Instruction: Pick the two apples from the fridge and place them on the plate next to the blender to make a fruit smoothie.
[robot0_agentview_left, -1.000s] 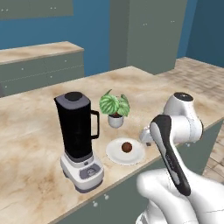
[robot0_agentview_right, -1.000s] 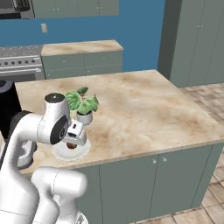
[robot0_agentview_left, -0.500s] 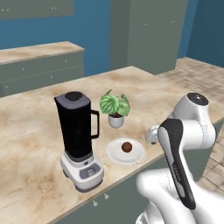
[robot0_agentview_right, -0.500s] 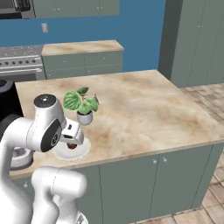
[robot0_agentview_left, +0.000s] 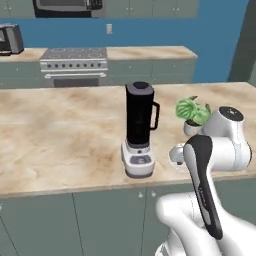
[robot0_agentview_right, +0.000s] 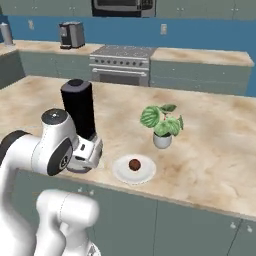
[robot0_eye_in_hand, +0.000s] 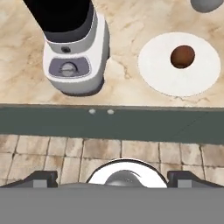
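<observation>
One apple (robot0_eye_in_hand: 182, 56) sits on the white plate (robot0_eye_in_hand: 157, 76), just beside the blender (robot0_eye_in_hand: 75, 65) on the counter (robot0_agentview_right: 215, 150). My gripper (robot0_eye_in_hand: 112, 183) hangs low in front of the counter edge, and the plate lies ahead of it, up and to the right. My fingers (robot0_eye_in_hand: 40, 178) look apart and hold nothing, so I think I must go find the second apple next.

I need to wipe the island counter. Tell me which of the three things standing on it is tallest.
The blender: its black jug rises well above the potted plant, and the plate with one apple lies flat.
</observation>
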